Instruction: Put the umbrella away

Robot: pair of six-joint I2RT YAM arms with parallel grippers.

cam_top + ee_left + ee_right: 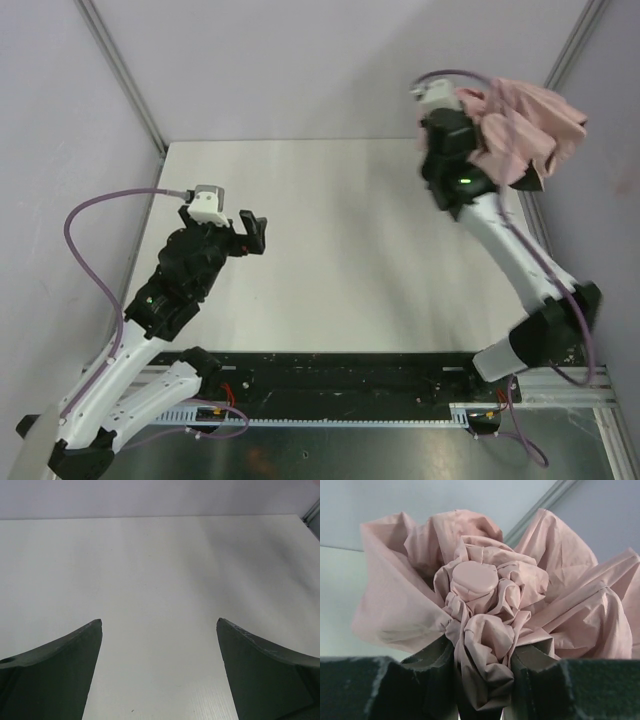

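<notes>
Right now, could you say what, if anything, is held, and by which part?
The right end effector pinches the pale pink fabric folding umbrella by bunched canopy fabric near its cap; the left end effector holds nothing.

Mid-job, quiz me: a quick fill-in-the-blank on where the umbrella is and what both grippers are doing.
1. The left gripper stands ____, with nothing between its fingers.
2. The right gripper is shut on the bunched ____ fabric of the umbrella.
3. The umbrella is held near the far ____ corner of the table.
Missing words: open; pink; right.
</notes>
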